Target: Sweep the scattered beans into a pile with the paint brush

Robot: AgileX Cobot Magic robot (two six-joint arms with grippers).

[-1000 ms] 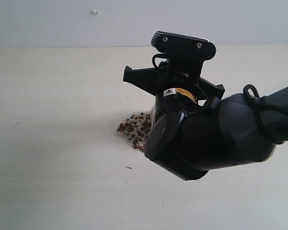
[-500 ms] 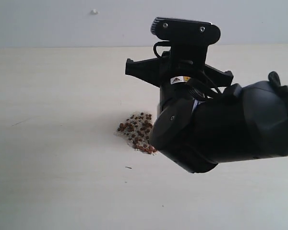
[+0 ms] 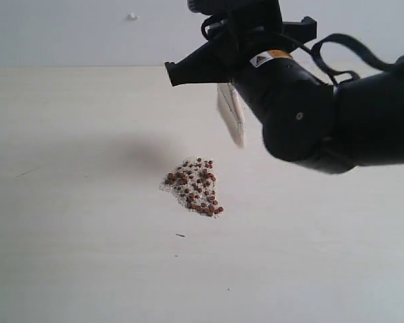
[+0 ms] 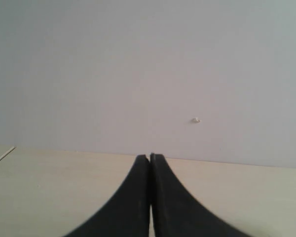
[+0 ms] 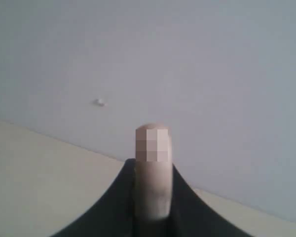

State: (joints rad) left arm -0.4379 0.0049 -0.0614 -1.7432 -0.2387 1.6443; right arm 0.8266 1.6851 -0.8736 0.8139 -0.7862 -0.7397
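The beans lie gathered as one compact pile (image 3: 194, 188) of reddish-brown beans and whitish crumbs, near the middle of the pale table (image 3: 67, 202). My right arm (image 3: 303, 114) hangs raised above and to the right of the pile. The paint brush (image 3: 230, 114) slants down from it, its pale flat end clear of the table and of the beans. In the right wrist view my right gripper (image 5: 152, 165) is shut on the brush's cream handle (image 5: 152, 192), whose end sticks out past the fingertips. My left gripper (image 4: 149, 158) is shut with nothing in it and faces the wall.
A grey wall (image 3: 67, 33) with a small white speck (image 3: 131, 16) stands behind the table. A tiny dark fleck (image 3: 180, 235) lies on the table in front of the pile.
My right arm has risen and drawn back to the right, lifting the brush off the table. The pile, partly hidden before, now shows whole and has not moved.
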